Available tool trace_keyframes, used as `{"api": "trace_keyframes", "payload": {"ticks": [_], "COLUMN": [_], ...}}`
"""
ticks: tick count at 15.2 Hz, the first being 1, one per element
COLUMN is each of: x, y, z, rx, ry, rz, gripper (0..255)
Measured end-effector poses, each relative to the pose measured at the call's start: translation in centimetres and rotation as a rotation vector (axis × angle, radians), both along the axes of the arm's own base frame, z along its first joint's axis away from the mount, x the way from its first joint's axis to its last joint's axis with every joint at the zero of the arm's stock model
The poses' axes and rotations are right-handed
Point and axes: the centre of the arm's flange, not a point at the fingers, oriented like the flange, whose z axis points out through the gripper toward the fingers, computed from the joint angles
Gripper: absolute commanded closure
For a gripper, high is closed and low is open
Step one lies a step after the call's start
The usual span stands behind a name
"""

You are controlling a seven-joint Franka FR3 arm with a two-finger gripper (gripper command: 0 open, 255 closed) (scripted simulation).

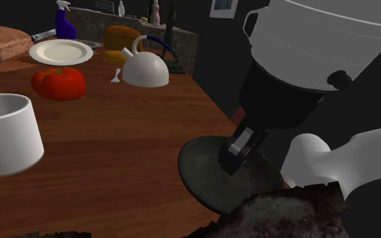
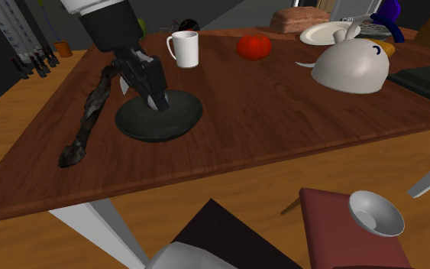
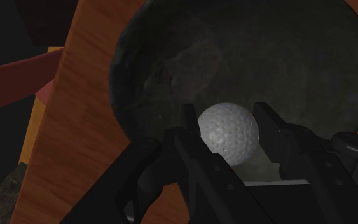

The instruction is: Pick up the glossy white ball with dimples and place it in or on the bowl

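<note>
Ball (image 3: 228, 133): white, round, evenly dimpled, clasped between the jaws over the inside of the bowl (image 3: 266, 57). Bowl (image 1: 199, 165): dark, round and shallow with a dull mottled surface, standing upright on the brown wooden tabletop (image 1: 128, 149), close to its edge.

ball (image 3: 228, 135): grey-white, dimpled; bowl (image 3: 254, 51): dark grey, mottled; pincer (image 3: 227, 118): black
</note>
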Motion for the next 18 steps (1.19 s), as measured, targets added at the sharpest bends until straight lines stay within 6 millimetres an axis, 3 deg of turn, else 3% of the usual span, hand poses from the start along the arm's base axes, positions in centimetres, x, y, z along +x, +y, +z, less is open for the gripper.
{"api": "trace_keyframes", "payload": {"ticks": [4,5,11,15,18], "x": [0.0,0.0,0.0,-0.6,-0.8], "y": [0.0,0.0,0.0,0.7,1.1], "z": [-0.1,-0.1,-0.1,3.7,4.6], "rx": [0.000,0.000,0.000,0.000,0.000], "ry": [0.000,0.000,0.000,0.000,0.000], "rz": [0.000,0.000,0.000,0.000,0.000], "gripper": [255,0,0,0,0]}}
